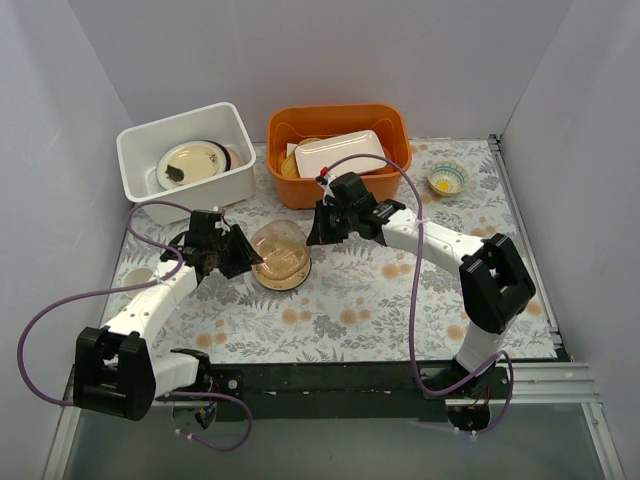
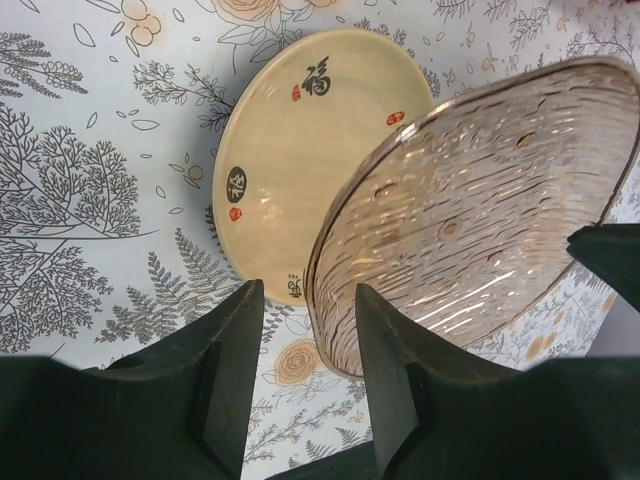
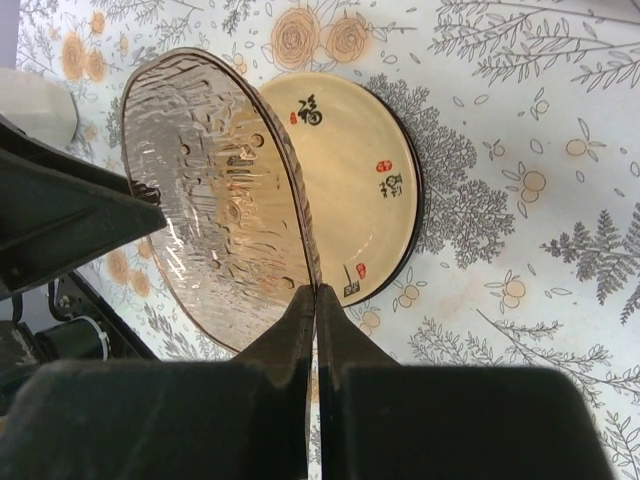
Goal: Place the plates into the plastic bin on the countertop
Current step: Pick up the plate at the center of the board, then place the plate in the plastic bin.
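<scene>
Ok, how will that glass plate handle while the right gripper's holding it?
Probably stiff but fragile: the glass plate looks thin and rippled. Likely slippery, since the right gripper pinches only its glossy rim, so it may pivot. It hangs tilted over the cream plate, so a slip could chip both.

The whole counter is seen by the top camera from above and behind the arm bases, faced forward and downward, from rather far. The left wrist camera is held close over the counter and is pointed down past the left end effector at a tilted glass plate and a cream plate lying beneath. The same two plates are shown, very near, by the right wrist camera past the right end effector, from the opposite side.
</scene>
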`<act>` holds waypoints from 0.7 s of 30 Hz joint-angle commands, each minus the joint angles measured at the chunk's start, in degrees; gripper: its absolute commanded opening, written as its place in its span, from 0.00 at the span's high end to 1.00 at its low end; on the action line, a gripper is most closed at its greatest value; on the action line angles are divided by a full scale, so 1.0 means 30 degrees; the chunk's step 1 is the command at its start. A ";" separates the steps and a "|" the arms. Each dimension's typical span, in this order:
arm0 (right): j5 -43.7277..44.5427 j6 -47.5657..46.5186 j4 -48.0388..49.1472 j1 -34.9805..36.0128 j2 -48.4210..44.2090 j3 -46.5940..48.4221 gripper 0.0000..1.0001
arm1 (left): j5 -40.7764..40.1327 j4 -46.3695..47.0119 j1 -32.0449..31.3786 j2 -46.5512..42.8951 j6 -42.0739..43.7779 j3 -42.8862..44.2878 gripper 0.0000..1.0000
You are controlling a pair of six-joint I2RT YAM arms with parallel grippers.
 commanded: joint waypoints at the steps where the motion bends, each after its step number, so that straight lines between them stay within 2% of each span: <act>1: -0.0909 0.0386 0.0638 -0.0023 -0.0976 -0.0557 0.99 | -0.0025 0.0649 -0.0098 -0.0908 -0.0183 0.0049 0.59; 8: -0.2929 0.1382 0.2249 -0.0169 -0.1445 -0.2023 0.99 | 0.0560 0.1441 -0.0098 -0.1026 -0.0389 -0.0156 0.58; 21: -0.4835 0.2525 0.4241 -0.0345 -0.1942 -0.3136 0.99 | 0.1235 0.2319 -0.0098 -0.1202 -0.0709 -0.1181 0.60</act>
